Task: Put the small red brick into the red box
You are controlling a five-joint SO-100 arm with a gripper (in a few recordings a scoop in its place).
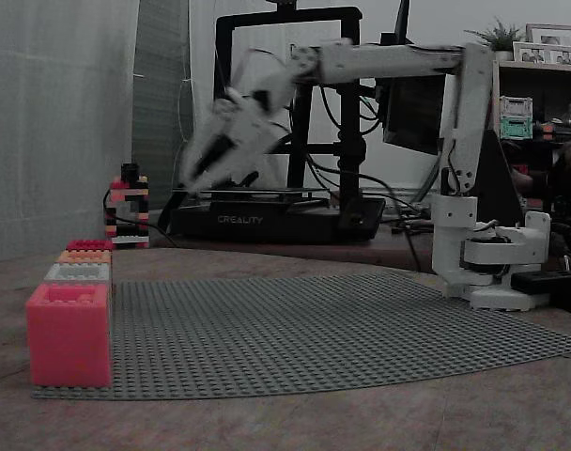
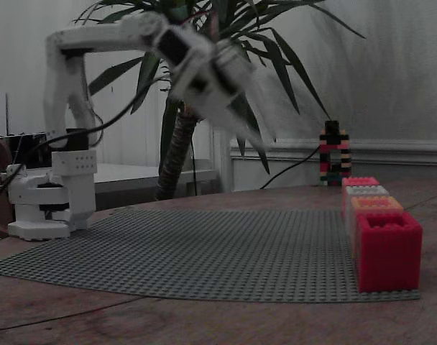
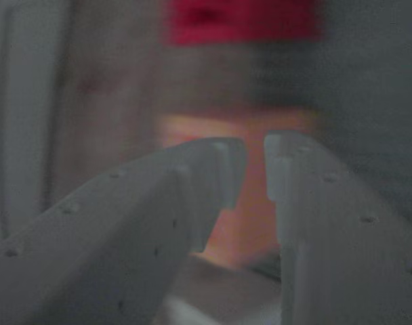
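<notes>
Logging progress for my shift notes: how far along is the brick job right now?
Done: cannot tell; the red box hides its inside. In hand: nothing; the claw hangs blurred in the air, aimed at the orange box, fingers a narrow gap apart, empty. Left: if the brick is already inside, perhaps only pulling back.

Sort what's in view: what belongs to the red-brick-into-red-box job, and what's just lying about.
Job in hand:
gripper; near red box; far red box (either could be the target, I cannot tell which).

Lying about:
white box; orange box; brick tower; 3D printer; plant; grey baseplate, just the work surface.
</notes>
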